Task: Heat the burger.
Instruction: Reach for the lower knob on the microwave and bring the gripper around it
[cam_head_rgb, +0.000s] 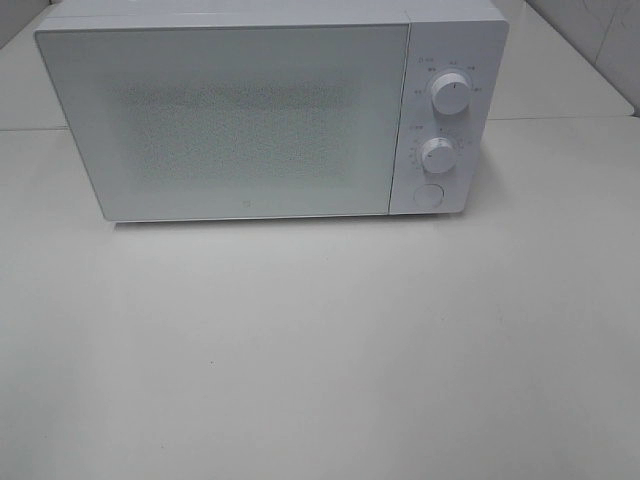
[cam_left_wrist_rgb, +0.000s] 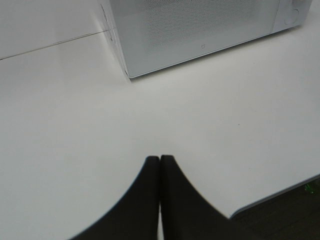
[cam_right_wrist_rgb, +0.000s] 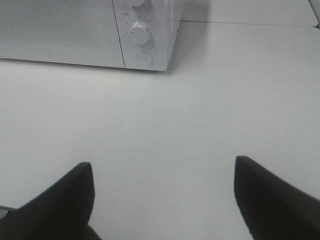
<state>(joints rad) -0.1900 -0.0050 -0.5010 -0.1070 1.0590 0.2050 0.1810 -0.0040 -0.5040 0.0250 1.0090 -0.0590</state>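
White tabletop (cam_head_rgb: 320, 350), dark floor (cam_left_wrist_rgb: 290, 217) past its edge; closed microwave (cam_head_rgb: 230, 120) at back.

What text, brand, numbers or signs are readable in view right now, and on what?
Nothing quotable: no text reads clearly.
Microwave, marks around upper knob and lower knob: too small and blurred.
Small logo low on the door: too small to read.

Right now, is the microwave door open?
No, the microwave door sits shut, flush with the control panel beside it.
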